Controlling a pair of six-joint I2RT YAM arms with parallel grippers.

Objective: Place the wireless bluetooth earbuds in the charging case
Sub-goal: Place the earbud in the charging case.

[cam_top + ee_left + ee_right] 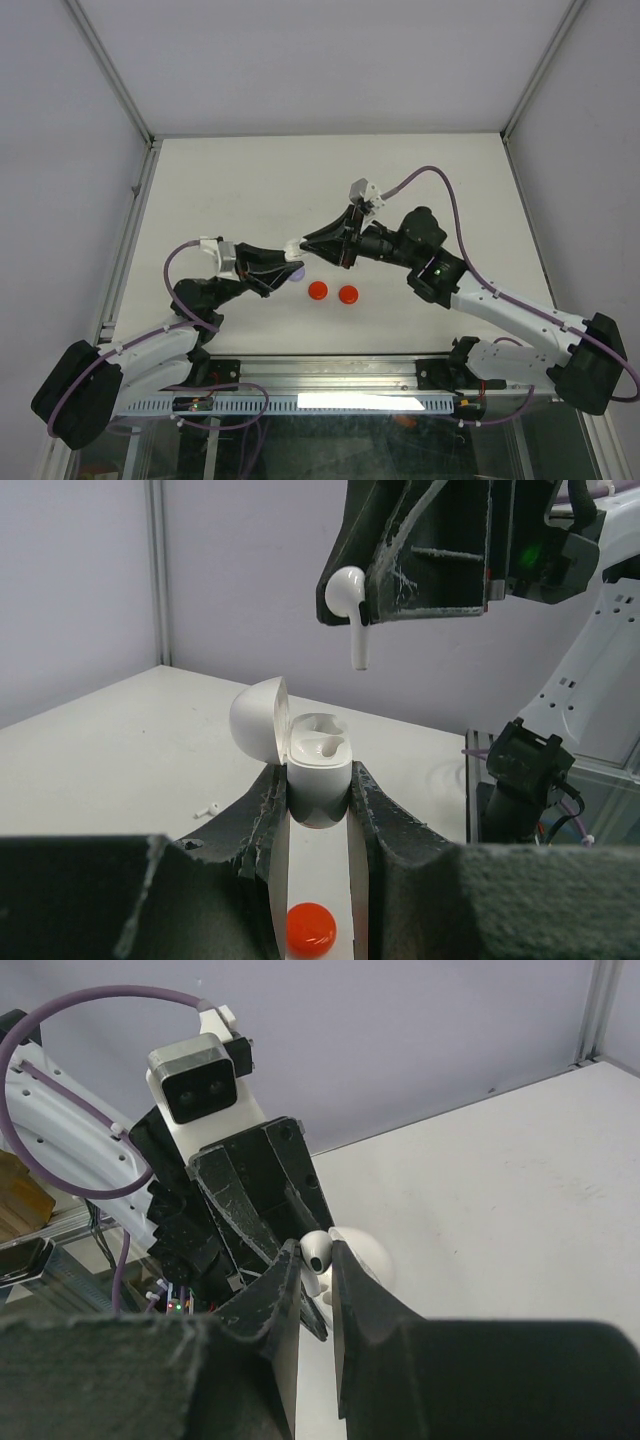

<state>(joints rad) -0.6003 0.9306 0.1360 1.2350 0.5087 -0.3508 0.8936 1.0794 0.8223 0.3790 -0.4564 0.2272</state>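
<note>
The left gripper (317,780) is clasping the open white case (320,742) over the white worktop (250,190). The right gripper (312,1258) is pinching a white earbud (348,590) just above the case, stem hanging down. Two red discs (318,290) are lying near the case. Plain pale walls (300,60) are enclosing the worktop.

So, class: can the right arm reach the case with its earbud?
Probably yes: the left gripper holds the case with its lid open, and the earbud hangs above it, nothing between.

Two red discs (317,290) (348,294), one white case (318,780)
</note>
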